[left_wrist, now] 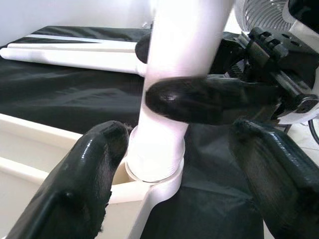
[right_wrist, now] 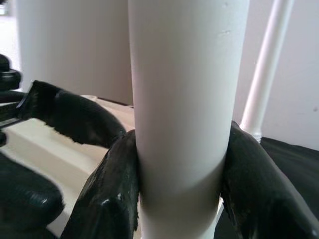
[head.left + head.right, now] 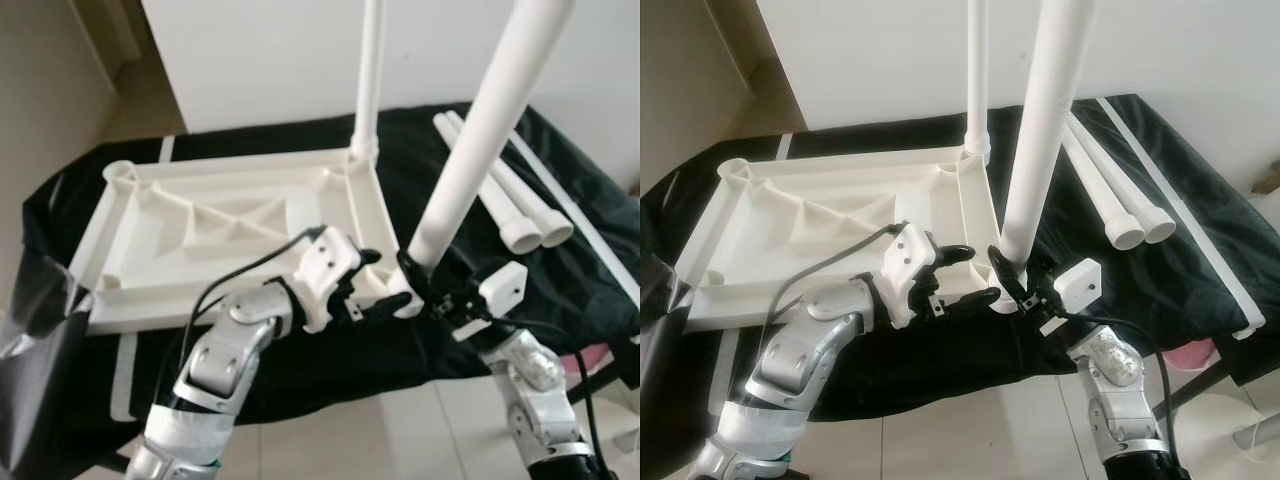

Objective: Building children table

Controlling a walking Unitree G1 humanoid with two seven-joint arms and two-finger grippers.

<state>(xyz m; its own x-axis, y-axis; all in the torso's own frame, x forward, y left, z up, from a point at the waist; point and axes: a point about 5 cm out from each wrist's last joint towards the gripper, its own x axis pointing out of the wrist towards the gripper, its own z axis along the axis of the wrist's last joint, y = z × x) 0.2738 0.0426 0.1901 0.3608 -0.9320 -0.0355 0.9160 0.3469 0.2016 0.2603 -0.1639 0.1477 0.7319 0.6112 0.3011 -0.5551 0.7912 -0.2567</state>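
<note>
Head views: nearest are the two silver arms. Right pincer [image 3: 1015, 283] is clamped on the base of a white leg tube [image 3: 478, 140], which stands upright, slightly tilted, at the near right corner socket of the upturned white tabletop [image 3: 200, 240]. Left pincer [image 3: 965, 275] is spread wide around that same corner, one finger either side; whether it touches, I can't tell. A second leg [image 3: 368, 75] is already standing in the far right corner. Two spare legs [image 3: 520, 215] lie side by side on the black-draped bench [image 3: 590, 260], right of the tabletop. Left wrist view: tube foot is entering the socket collar [image 1: 154, 174], apparently not fully seated. Right wrist view: both fingers [image 2: 107, 189] pressed on the tube wall. Handling, my read: hollow moulded plastic, light, stiff, smooth and glossy, so it could slip or rotate in a side grip. Hold low near the socket and keep the tabletop braced. No brand, label or writing legible anywhere.
</note>
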